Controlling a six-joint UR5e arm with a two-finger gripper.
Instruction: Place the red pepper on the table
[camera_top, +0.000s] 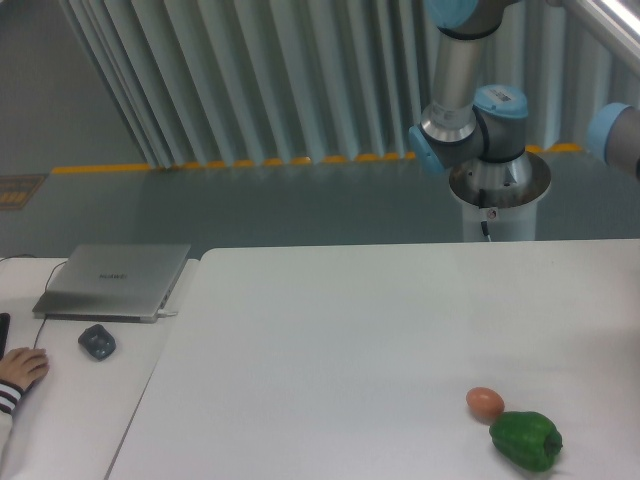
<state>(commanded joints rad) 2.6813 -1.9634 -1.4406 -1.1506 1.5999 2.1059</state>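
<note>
The large white table (330, 340) fills the lower middle and right of the camera view. The red pepper is out of view. The gripper is out of the frame too, past the right edge. Only the arm's base column (497, 190), its blue-capped joints behind the table and a bit of a blue joint (620, 135) at the right edge remain visible.
An orange-brown egg (485, 402) and a lumpy green pepper (526, 440) lie side by side at the table's front right. On the narrower desk at the left are a closed grey laptop (112, 281), a dark mouse (97, 342) and a person's hand (20, 370).
</note>
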